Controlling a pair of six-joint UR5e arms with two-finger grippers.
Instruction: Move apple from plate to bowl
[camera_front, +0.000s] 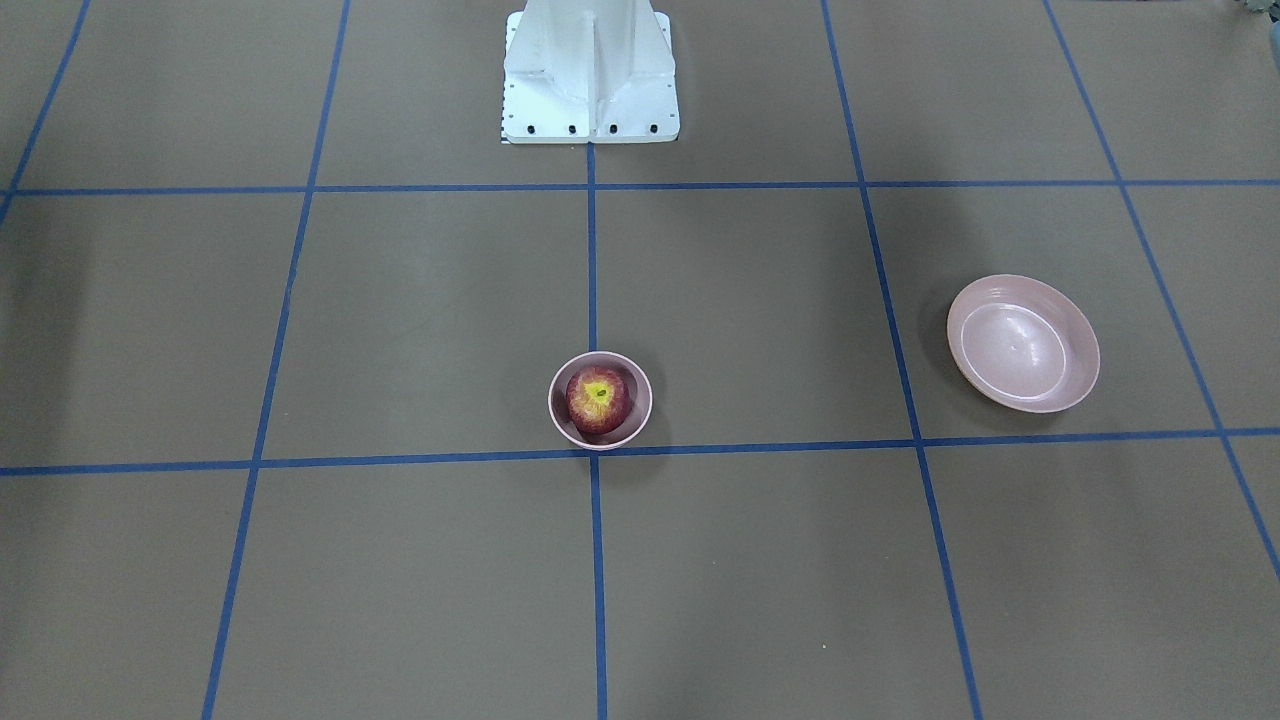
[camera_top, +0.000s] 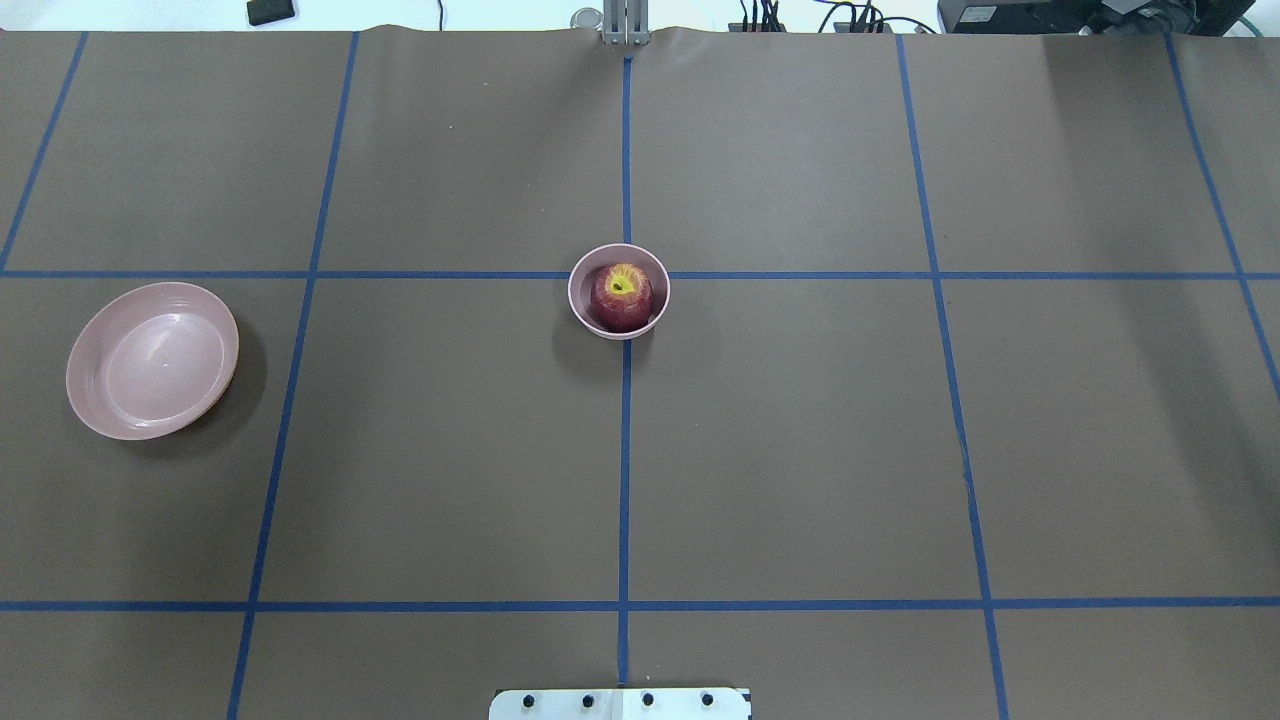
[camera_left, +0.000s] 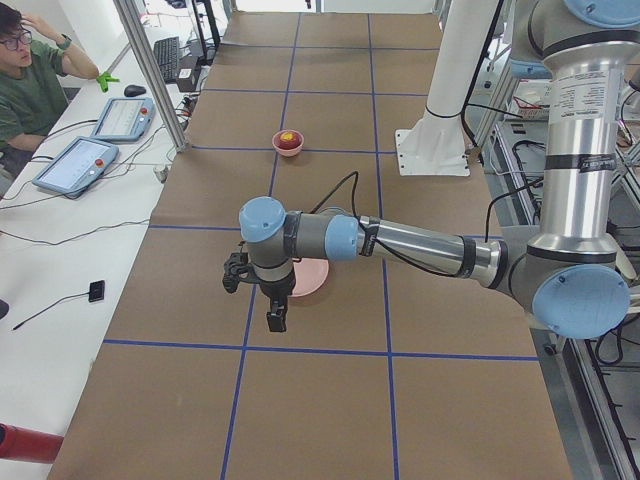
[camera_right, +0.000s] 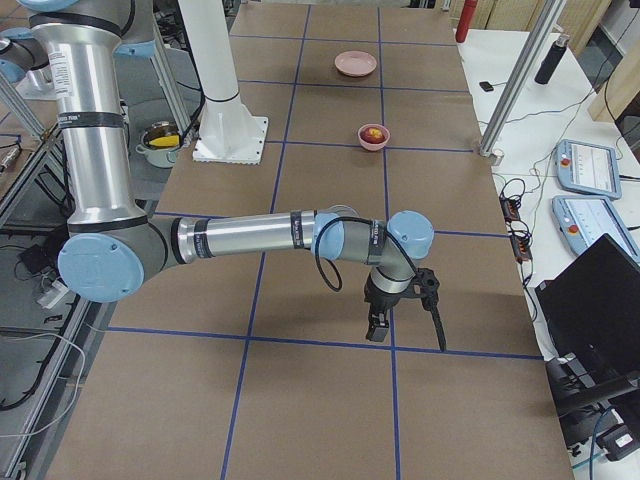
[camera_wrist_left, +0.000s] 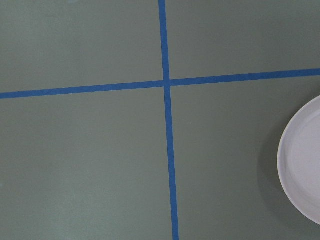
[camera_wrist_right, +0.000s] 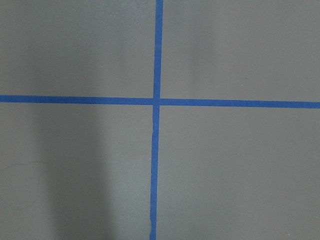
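The dark-red apple (camera_front: 598, 400) with a yellow patch sits inside the small deep pink bowl (camera_front: 645, 405) at the table's middle; both also show in the overhead view, the apple (camera_top: 621, 296) in the bowl (camera_top: 576, 290). The wide shallow pink plate (camera_top: 152, 360) lies bare on my left side, and its edge shows in the left wrist view (camera_wrist_left: 302, 160). My left gripper (camera_left: 275, 318) hangs above the table next to the plate (camera_left: 312, 282). My right gripper (camera_right: 376, 326) hangs over bare table, far from the bowl (camera_right: 373, 134). Both grippers are open.
The white robot base (camera_front: 590, 70) stands at the table's robot-side edge. Blue tape lines cross the brown table. An operator (camera_left: 30, 70) sits at a side desk with tablets (camera_left: 75, 165). Metal posts (camera_left: 150, 70) stand at the table's operator-side edge.
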